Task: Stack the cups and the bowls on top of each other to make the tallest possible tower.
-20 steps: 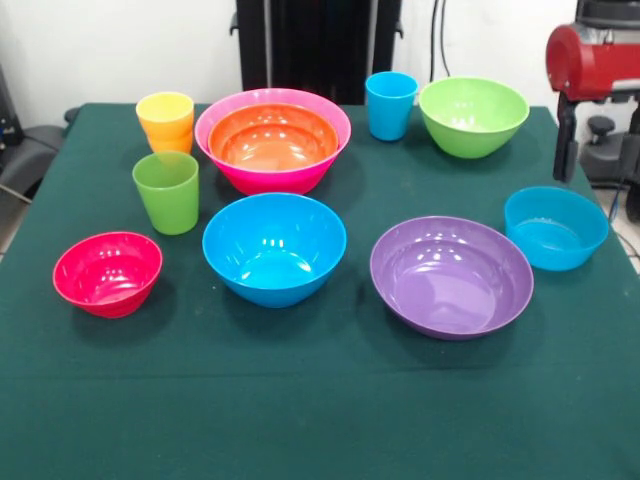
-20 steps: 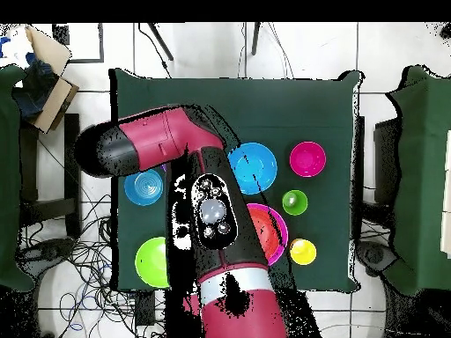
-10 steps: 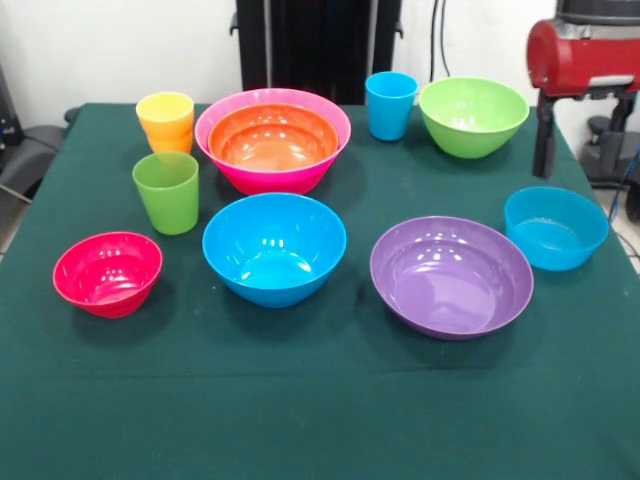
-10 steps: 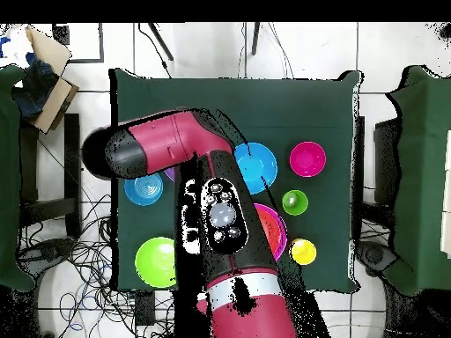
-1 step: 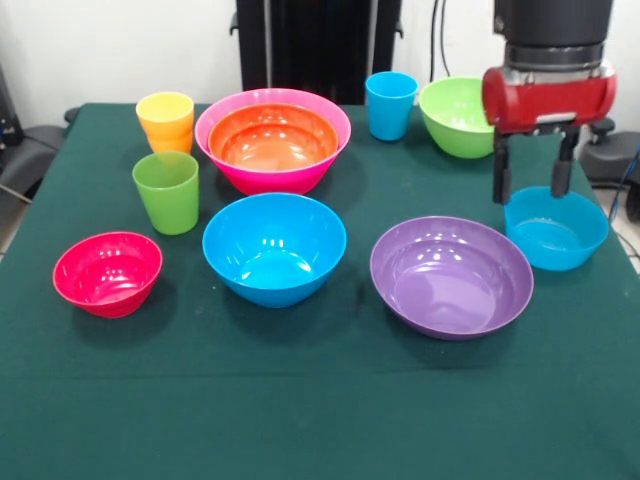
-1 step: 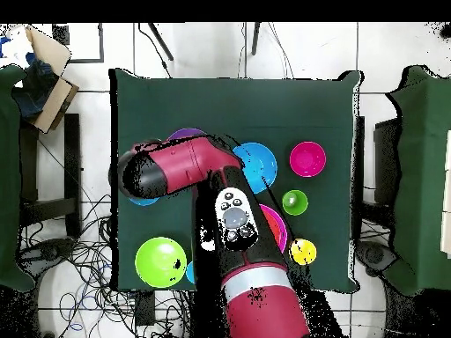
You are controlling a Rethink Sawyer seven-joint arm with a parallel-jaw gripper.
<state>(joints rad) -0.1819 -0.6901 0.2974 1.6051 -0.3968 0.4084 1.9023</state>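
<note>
My gripper (image 5: 533,182) hangs empty with its fingers (image 5: 499,178) spread, high over the right edge of the purple bowl, so the small light blue bowl (image 5: 556,228) by the table's (image 5: 300,400) right edge lies farther back and to the right.

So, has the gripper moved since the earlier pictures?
Yes. In the front view the gripper has swung leftward from the table's right edge and now hangs open over the purple bowl's right edge.
</note>
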